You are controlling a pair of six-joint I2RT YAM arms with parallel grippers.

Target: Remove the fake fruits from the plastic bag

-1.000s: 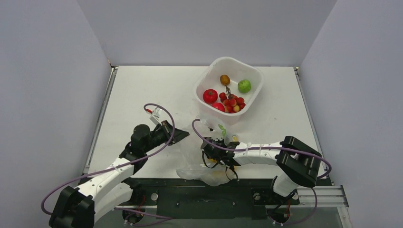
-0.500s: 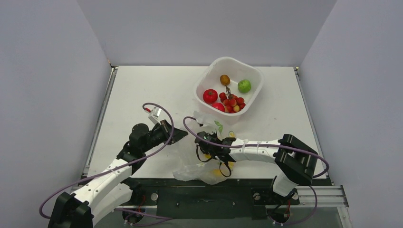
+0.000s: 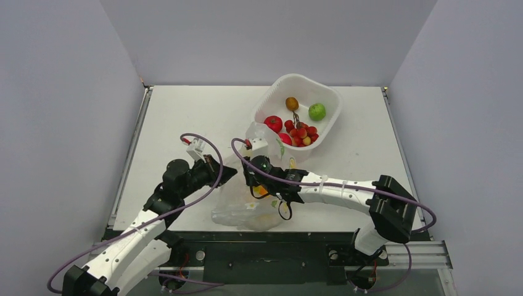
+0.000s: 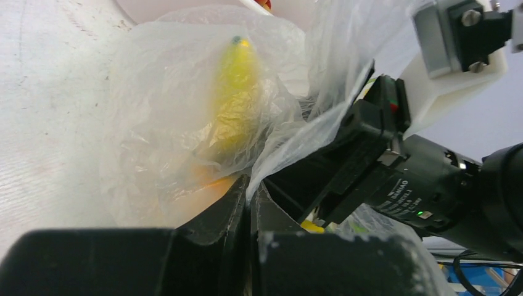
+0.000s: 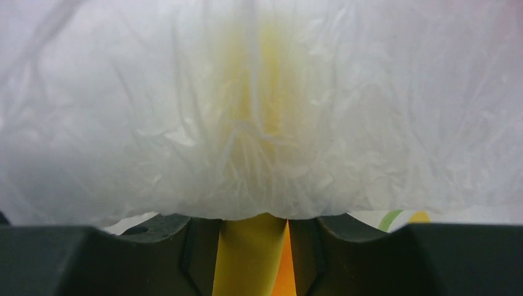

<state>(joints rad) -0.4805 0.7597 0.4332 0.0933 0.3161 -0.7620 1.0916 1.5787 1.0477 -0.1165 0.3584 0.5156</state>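
Observation:
The plastic bag point(image 3: 237, 213) lies crumpled at the table's near edge. My left gripper point(image 3: 229, 174) is shut on a fold of the bag's film point(image 4: 290, 139); its jaws meet on it in the left wrist view point(image 4: 251, 188). My right gripper point(image 3: 260, 187) reaches into the bag and is shut on a long yellow banana-like fruit point(image 5: 247, 259), with bag film point(image 5: 259, 123) draped over it. The fruit shows yellow through the bag in the left wrist view point(image 4: 237, 92). The red round fruit point(image 3: 272, 123) and the red grapes point(image 3: 301, 132) lie in the white tub point(image 3: 327, 92).
The white tub at the back right also holds a green apple point(image 3: 317, 111), a small brown oval fruit point(image 3: 292, 103) and another red fruit point(image 3: 284, 139). Grey walls close in the table on three sides. The right arm's purple cable loops over the bag.
My right gripper has moved left and farther from the near edge, and the bag has shifted left with it. My left gripper has moved slightly left, still gripping the bag.

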